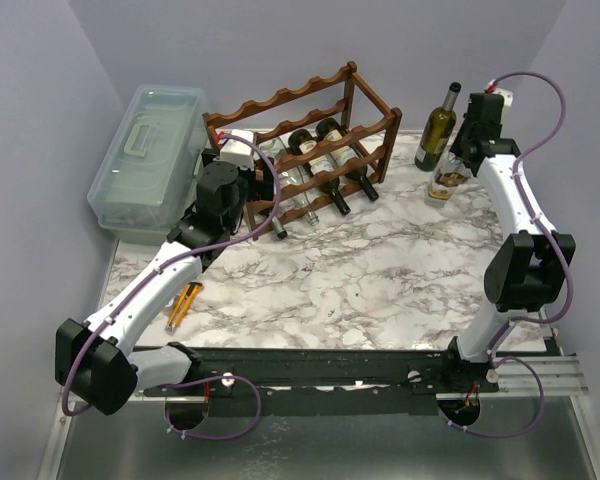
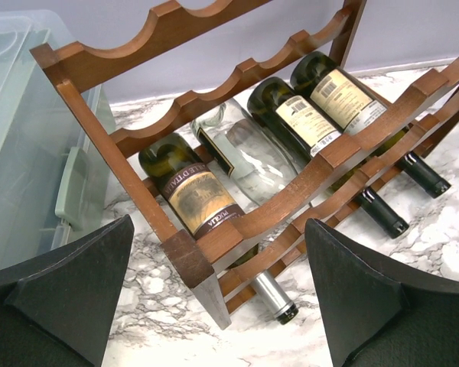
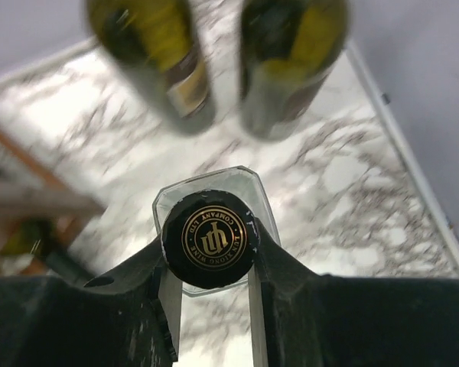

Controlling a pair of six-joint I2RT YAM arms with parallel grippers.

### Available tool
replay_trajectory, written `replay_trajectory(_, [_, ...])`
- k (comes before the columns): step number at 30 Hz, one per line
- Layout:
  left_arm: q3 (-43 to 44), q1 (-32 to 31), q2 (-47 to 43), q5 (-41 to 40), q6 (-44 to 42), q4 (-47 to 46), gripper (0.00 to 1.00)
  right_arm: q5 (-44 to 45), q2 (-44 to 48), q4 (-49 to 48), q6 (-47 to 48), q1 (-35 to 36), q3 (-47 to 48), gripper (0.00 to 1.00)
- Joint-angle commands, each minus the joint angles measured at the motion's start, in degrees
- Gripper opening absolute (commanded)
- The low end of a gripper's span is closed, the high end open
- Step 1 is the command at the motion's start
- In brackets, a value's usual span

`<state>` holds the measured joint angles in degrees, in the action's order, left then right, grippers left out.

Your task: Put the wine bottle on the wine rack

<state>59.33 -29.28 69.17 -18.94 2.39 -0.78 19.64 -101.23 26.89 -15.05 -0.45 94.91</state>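
The right end effector (image 3: 209, 256) pinches the cap (image 3: 208, 237) of the wine bottle (image 3: 210, 182) at the far right of the bench (image 1: 380, 270), so it should lift straight up slowly before going left to the wine rack (image 1: 280, 100).

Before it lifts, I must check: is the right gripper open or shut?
Shut on the clear bottle: both fingers press its black cap.

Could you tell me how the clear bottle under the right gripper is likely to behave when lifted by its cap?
The right gripper is shut on only the black cap, so the clear bottle may swing or slip. It looks like glass, so probably fragile. Its flat-sided shoulders suggest it would not roll easily.
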Motion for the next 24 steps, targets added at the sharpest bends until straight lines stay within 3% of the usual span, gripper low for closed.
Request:
replay_trajectory(1, [-1.23, -0.17, -2.04, 2.95, 0.76, -2.84, 0.9, -1.22, 8.81, 4.95, -1.43, 7.81, -2.41, 0.01])
replay_trajectory(6, [-5.83, -0.18, -5.53, 6.33, -0.45, -10.97, 0.91, -3.08, 14.57, 8.3, 0.13, 13.7, -6.48, 0.01])
replay_trajectory(11, [-5.63, -0.24, -6.45, 12.91, -1.64, -11.7, 0.92, -4.64, 18.28, 13.6, 0.05, 22.15, -9.05, 0.01])
replay_trajectory(13, [-5.35, -0.26, -6.74, 16.09, -2.11, -12.06, 0.92, -9.71, 20.49, 14.11, -1.69, 23.9, -11.45, 0.01])
replay_trajectory(18, [-4.79, -0.25, -7.89, 26.69, -3.98, -12.06, 0.92, -32.96, 26.53, 8.68, -7.77, 25.47, -19.22, 0.01])
replay_trajectory(21, [-3.87, -1.13, -7.98, 30.31, -3.59, -12.16, 0.93, -42.11, 30.24, 1.24, -14.53, 25.6, -25.35, 0.01])
replay_trajectory(24, [-1.66, -2.74, -6.82, 30.31, -0.17, -12.06, 0.93, -45.51, 33.88, -8.44, -21.57, 25.62, -31.53, 0.01])
